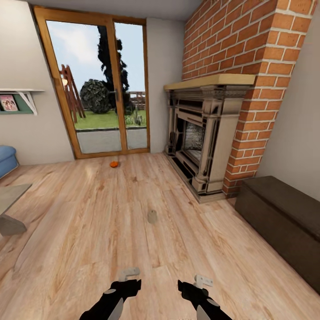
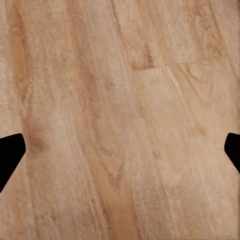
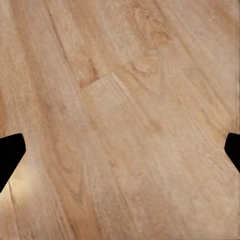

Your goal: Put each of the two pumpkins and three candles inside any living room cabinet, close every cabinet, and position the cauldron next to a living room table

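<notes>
A small orange pumpkin [image 1: 114, 164] lies on the wood floor near the glass door. One tan candle [image 1: 152, 216] stands on the floor in the middle of the room, well ahead of both grippers. The long dark-brown cabinet [image 1: 284, 220] runs along the right wall with its fronts shut. A grey corner of the table [image 1: 10, 200] shows at the left edge. My left gripper [image 1: 129, 273] [image 2: 120, 155] and right gripper [image 1: 202, 281] [image 3: 120, 155] hang low over bare floor, both open and holding nothing. The cauldron, the other pumpkin and the other candles are out of view.
A brick chimney with a dark fireplace [image 1: 200, 142] stands at the right, beside the cabinet. The wood-framed glass door [image 1: 100, 84] fills the far wall. A blue seat [image 1: 6, 159] and a wall shelf [image 1: 18, 100] are at the left. Wood floor [image 1: 89, 231] stretches ahead.
</notes>
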Robot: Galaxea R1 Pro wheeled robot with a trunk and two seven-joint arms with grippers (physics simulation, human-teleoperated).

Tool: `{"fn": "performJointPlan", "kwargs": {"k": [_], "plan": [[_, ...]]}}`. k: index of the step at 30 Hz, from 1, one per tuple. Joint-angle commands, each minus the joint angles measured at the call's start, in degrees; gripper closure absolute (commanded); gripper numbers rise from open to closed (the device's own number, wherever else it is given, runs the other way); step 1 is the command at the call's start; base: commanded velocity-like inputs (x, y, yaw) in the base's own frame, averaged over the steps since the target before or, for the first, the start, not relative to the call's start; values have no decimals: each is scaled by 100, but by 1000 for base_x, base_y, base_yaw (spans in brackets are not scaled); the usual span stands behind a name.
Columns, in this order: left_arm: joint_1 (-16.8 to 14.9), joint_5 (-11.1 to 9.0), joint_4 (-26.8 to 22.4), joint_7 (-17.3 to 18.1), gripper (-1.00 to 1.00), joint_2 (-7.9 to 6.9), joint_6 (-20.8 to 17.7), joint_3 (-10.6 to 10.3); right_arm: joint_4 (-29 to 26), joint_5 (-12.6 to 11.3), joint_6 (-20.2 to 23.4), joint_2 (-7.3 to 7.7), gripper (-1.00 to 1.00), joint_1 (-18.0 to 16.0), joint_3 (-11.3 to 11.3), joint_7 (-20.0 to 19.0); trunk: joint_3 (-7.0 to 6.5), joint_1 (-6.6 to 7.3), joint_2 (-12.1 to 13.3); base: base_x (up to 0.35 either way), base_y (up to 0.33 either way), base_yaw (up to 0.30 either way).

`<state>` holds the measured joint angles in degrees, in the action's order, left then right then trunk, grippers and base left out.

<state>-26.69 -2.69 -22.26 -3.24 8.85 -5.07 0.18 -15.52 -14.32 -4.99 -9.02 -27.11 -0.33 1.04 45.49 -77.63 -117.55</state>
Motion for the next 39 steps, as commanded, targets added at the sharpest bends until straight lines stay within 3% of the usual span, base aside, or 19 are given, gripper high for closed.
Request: {"fn": "performJointPlan", "kwargs": {"k": [1,9,27,39], "plan": [[3,-29,-15,-15,-100,1,-33,0,6,-27,-17,-3,-100,-5,-2,11,5,1,-2,0,0,-290],[3,-24,-1,-10,-100,2,-27,-6,6,-33,-20,-3,-100,-5,-2,11,5,1,-2,0,-14,-290],[5,-21,20,-8,-100,3,-20,-10,6,-150,-22,-3,-100,-5,-2,11,5,1,-2,0,-168,-279],[5,-21,20,-10,-100,3,-20,-9,6,-150,-203,-12,-100,-5,-2,11,5,1,-2,0,-2,-88]]}}
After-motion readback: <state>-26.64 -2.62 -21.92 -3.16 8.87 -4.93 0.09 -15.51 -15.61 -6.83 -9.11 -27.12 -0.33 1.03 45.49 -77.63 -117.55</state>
